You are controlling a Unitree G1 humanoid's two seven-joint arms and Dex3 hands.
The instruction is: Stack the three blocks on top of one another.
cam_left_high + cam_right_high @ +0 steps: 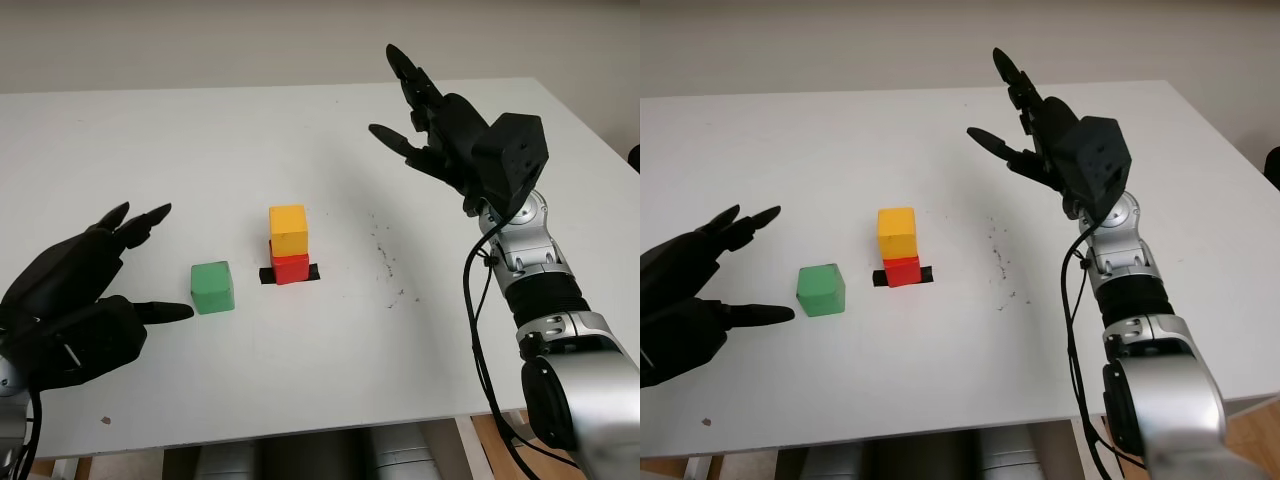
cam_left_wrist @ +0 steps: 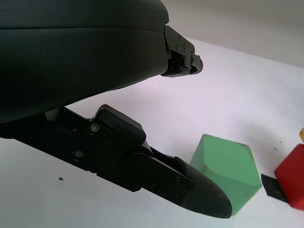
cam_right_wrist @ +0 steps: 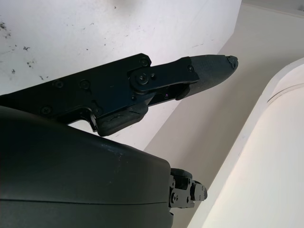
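The yellow block (image 1: 288,230) sits on the red block (image 1: 291,268) at frame centre; the green block (image 1: 212,287) lies left. The empty left hand (image 1: 85,300) should straddle it squarely. The right hand (image 1: 440,130) hangs empty upper right.

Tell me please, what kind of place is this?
Probably a robot test lab: a plain white table against a bare wall, three coloured blocks, the yellow block on the red block over a black tape mark, the green block beside.
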